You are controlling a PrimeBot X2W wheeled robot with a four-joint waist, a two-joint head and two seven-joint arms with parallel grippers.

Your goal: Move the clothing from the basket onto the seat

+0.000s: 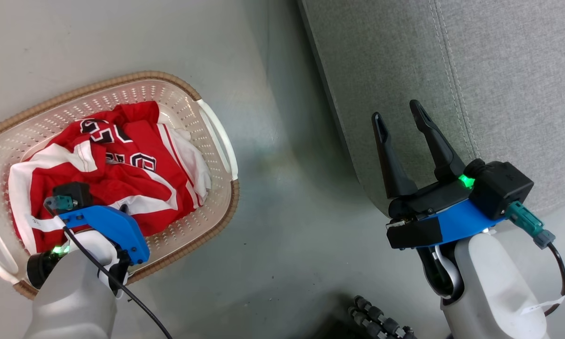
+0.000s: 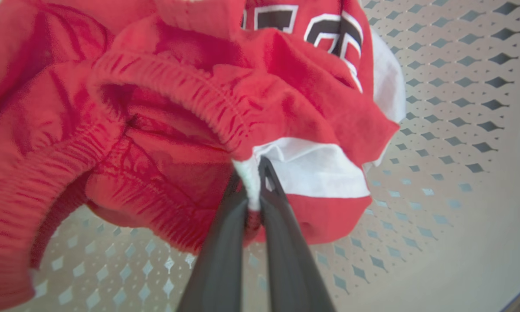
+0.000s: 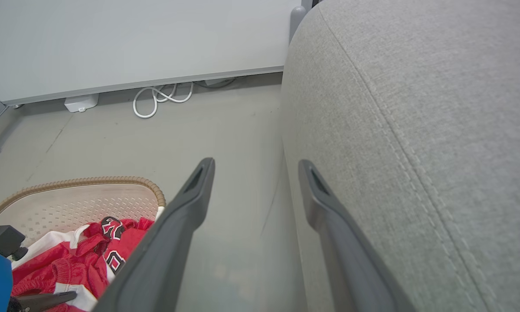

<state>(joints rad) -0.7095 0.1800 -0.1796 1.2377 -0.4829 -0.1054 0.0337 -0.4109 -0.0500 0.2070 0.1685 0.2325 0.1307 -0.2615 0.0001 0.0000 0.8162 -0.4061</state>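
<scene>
Red clothing point(image 2: 177, 108) hem clamped in our left gripper point(image 2: 253, 173), basket point(image 1: 136, 75) at 9 o'clock; right gripper point(image 1: 396, 110) agape by seat point(image 1: 499, 70) edge, floor point(image 1: 282, 188) between.

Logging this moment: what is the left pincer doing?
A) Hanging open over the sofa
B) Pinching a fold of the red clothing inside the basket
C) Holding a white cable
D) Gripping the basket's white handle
B: in the left wrist view the left pincer has its jaws closed on a red-and-white fold of the clothing, with the perforated wall of the basket behind it.
</scene>
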